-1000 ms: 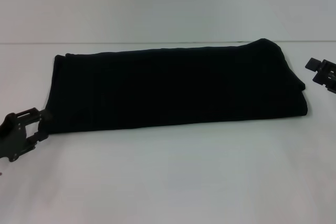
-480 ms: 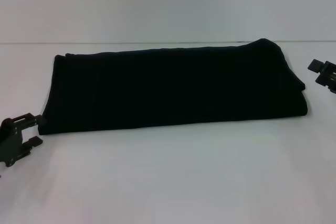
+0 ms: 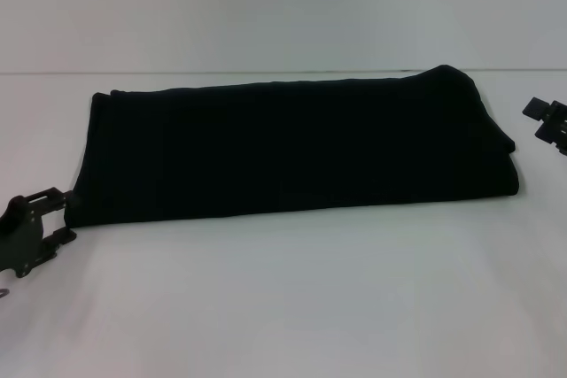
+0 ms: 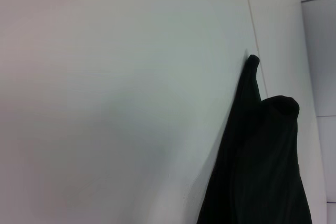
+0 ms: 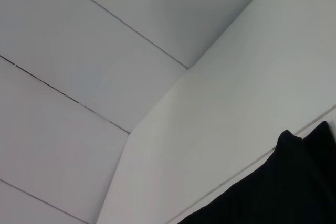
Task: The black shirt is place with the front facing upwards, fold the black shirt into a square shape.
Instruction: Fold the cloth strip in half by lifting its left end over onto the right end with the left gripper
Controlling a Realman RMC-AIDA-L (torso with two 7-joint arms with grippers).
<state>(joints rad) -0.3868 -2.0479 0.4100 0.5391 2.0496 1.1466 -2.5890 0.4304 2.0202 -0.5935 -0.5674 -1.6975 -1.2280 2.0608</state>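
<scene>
The black shirt (image 3: 292,148) lies folded into a long flat band across the middle of the white table (image 3: 292,307), with no lettering showing. My left gripper (image 3: 58,216) sits low at the table's left, just off the band's near left corner. It is open and holds nothing. At the far right my right gripper (image 3: 542,121) hovers a little beyond the band's right end, also open and empty. An end of the black shirt (image 4: 262,171) shows in the left wrist view. The right wrist view catches an edge of the black shirt (image 5: 283,192).
Bare white tabletop stretches in front of the shirt toward me. A pale wall (image 3: 283,6) rises right behind the table's back edge (image 3: 53,73).
My left gripper has drawn back from the shirt's near left corner, down and to the left. The right gripper has edged slightly to the right. The shirt has not moved.
</scene>
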